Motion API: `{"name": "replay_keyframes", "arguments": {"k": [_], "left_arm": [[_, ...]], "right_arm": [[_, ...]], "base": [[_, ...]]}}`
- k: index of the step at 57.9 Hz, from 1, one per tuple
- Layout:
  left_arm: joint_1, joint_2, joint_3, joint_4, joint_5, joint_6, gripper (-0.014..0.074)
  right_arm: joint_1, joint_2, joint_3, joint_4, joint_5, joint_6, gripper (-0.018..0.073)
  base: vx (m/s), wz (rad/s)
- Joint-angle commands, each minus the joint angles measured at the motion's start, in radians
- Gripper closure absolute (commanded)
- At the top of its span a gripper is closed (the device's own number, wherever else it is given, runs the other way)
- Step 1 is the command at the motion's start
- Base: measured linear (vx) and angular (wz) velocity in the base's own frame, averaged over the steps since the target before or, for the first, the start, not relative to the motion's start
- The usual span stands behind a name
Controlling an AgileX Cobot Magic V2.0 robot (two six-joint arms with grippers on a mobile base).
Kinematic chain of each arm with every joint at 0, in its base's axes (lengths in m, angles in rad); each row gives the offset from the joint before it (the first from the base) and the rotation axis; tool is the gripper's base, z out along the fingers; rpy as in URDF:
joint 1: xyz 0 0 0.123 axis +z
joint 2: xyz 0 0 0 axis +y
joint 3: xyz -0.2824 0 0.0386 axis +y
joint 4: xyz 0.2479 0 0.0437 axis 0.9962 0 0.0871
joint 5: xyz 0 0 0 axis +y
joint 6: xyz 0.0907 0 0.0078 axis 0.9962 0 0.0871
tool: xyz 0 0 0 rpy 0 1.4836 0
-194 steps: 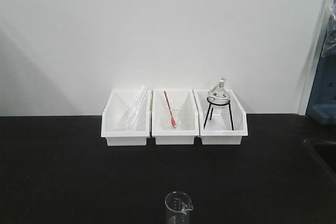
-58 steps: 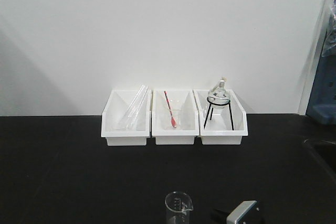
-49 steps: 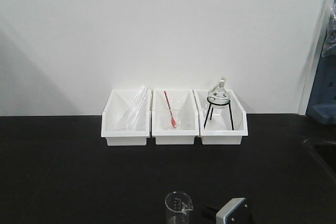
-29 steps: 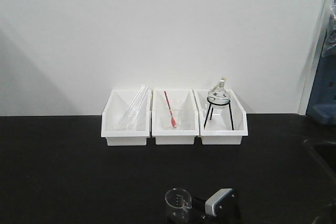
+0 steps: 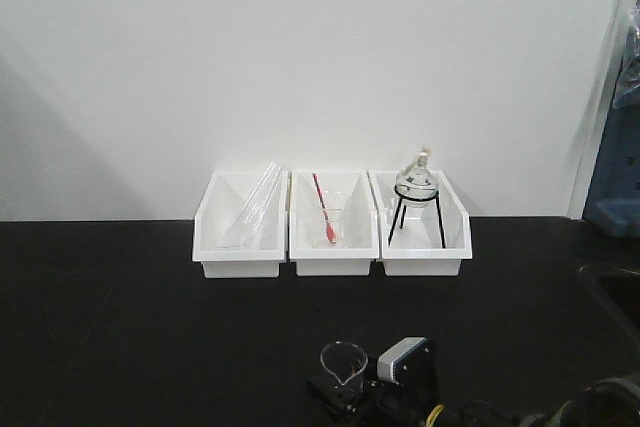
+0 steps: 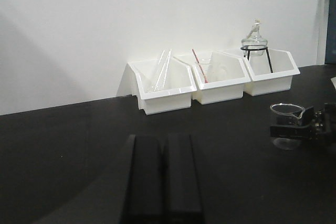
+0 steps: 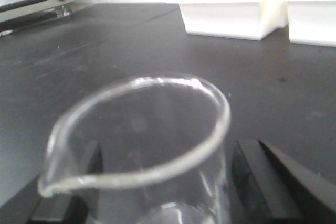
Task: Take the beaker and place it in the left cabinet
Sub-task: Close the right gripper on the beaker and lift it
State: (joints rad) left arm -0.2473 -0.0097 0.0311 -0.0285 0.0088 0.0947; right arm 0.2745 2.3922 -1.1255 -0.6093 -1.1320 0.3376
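My right gripper [image 7: 163, 182] straddles the beaker [image 5: 343, 365] down at the desk [image 5: 150, 327], well in front of the middle bin [image 5: 333, 265]. Whether it is squeezing, I cannot tell. The glass looks light, slick and breakable, so I should grip the wall mid-height, gently. My left gripper [image 6: 164, 177] rests with fingers together.

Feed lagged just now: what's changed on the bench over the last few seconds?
The right gripper came in from the lower right, moved left and closed its jaws on the beaker, which now sits slightly higher in view. The three white bins are unmoved.
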Motion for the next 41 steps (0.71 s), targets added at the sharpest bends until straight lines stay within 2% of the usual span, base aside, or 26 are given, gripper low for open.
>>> {"name": "replay_keyframes", "arguments": {"k": [1, 5, 6, 16, 26, 41], "left_arm": [[-0.006, -0.019, 0.016, -0.008, -0.084, -0.003, 0.0596], [-0.006, -0.019, 0.016, -0.008, -0.084, -0.003, 0.0596], [-0.006, -0.019, 0.016, -0.008, -0.084, -0.003, 0.0596], [-0.006, -0.019, 0.016, -0.008, -0.084, -0.003, 0.0596], [-0.006, -0.019, 0.016, -0.008, -0.084, -0.003, 0.0596], [-0.006, -0.019, 0.016, -0.008, -0.084, -0.003, 0.0596]], "right_arm": [[-0.002, -0.058, -0.032, 0.011, -0.202, -0.002, 0.0099], [-0.002, -0.058, -0.032, 0.014, -0.192, -0.002, 0.0195], [-0.002, -0.058, -0.032, 0.014, -0.184, -0.002, 0.0249], [-0.003, -0.06, -0.032, 0.007, -0.132, 0.015, 0.0576], [-0.005, -0.135, -0.007, -0.027, -0.034, 0.113, 0.0564], [-0.005, -0.445, 0.096, -0.024, 0.266, 0.165, 0.0565]], "base": [[0.0, 0.0], [0.0, 0.0], [0.0, 0.0], [0.0, 0.0], [0.0, 0.0], [0.0, 0.0]]}}
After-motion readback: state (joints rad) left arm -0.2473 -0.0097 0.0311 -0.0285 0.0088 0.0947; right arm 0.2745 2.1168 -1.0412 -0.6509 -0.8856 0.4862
